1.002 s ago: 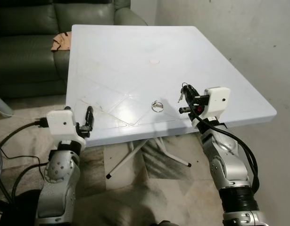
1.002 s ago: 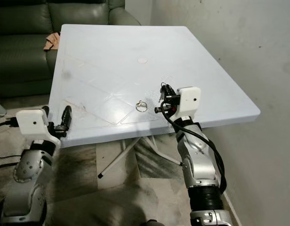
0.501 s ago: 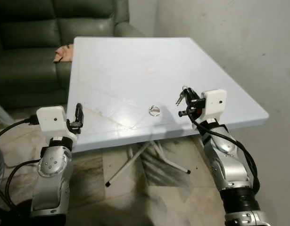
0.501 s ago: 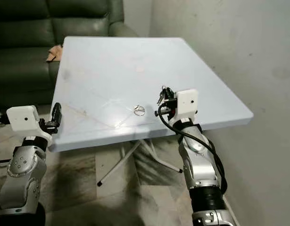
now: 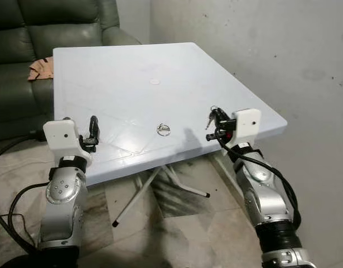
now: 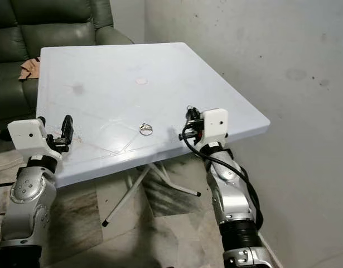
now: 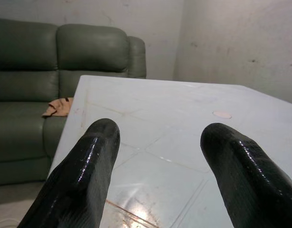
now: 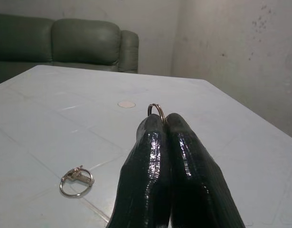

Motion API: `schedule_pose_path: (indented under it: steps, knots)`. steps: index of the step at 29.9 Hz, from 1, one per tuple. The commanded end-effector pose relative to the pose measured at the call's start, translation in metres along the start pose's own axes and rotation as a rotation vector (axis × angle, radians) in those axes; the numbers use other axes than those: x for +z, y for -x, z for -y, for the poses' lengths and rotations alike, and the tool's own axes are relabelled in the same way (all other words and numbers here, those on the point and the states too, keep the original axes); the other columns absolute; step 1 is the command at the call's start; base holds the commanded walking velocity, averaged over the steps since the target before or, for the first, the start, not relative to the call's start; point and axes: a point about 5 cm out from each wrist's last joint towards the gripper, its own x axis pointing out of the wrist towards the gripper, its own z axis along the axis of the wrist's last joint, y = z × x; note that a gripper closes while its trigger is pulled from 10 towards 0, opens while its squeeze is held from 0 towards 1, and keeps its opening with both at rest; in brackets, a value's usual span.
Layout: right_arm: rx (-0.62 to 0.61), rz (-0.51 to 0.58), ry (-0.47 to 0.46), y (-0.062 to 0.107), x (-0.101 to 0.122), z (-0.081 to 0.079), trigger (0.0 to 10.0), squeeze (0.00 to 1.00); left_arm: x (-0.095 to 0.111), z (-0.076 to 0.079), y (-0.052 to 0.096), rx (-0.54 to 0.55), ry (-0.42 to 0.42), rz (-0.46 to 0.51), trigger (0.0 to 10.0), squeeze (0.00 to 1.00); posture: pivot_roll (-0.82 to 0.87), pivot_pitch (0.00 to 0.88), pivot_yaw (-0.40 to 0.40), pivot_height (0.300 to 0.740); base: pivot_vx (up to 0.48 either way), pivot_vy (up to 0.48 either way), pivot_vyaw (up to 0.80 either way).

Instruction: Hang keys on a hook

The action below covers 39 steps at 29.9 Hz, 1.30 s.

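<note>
Right gripper [image 5: 216, 124] pinched closed on the keys [image 8: 156, 110], held above the table [image 5: 160, 61] near its edge; keep your pinch firm while seeking a hook

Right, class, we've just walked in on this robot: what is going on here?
The robot stands at a white table by a wall. Its right gripper is shut on a set of keys, held above the table's near right edge; the key ring pokes out between the fingertips. A second key ring lies on the table. The left gripper is open, with nothing in it, at the near left edge. No hook is in sight.
</note>
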Motion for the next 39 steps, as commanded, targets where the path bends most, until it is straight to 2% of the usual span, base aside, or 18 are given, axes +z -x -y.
schedule_pose_path:
  steps: [1, 6, 8, 12, 17, 20, 39]
  knots:
    - [0.008, 0.02, 0.013, -0.003, 0.005, 0.0, 10.0, 0.0, -0.001, 0.0, -0.001, 0.009, 0.004, -0.006, 10.0, 0.0, -0.04, 0.0, -0.056, 0.728, 0.0, 0.0, -0.72]
    - [0.007, 0.019, 0.014, -0.002, 0.005, -0.001, 10.0, 0.0, -0.004, -0.001, -0.001, 0.015, 0.02, -0.021, 10.0, 0.0, -0.04, 0.0, -0.053, 0.728, 0.0, 0.0, -0.72]
    - [0.008, 0.018, 0.012, -0.001, 0.004, -0.002, 10.0, 0.0, -0.006, -0.001, -0.001, 0.018, 0.069, -0.035, 10.0, 0.0, -0.04, 0.0, -0.053, 0.728, 0.0, 0.0, -0.72]
    - [0.009, 0.018, 0.011, -0.001, 0.004, -0.002, 10.0, 0.0, -0.006, -0.001, -0.001, 0.018, 0.067, -0.032, 10.0, 0.0, -0.04, 0.0, -0.053, 0.728, 0.0, 0.0, -0.73]
    - [0.007, 0.019, 0.012, -0.001, 0.004, -0.003, 10.0, 0.0, -0.008, -0.002, -0.002, 0.023, 0.061, -0.047, 10.0, 0.0, -0.04, 0.0, -0.054, 0.728, 0.0, 0.33, -0.73]
    - [0.016, 0.015, 0.008, -0.001, 0.003, -0.004, 10.0, 0.0, -0.009, -0.002, -0.002, 0.031, 0.085, -0.048, 10.0, 0.0, -0.04, 0.0, -0.058, 0.728, 0.0, 0.467, -0.73]
    - [0.029, 0.012, 0.017, 0.0, 0.002, -0.005, 10.0, 0.0, -0.013, -0.002, 0.0, 0.043, 0.075, -0.088, 10.0, 0.0, -0.04, 0.0, -0.066, 0.728, 0.0, 0.0, -0.72]
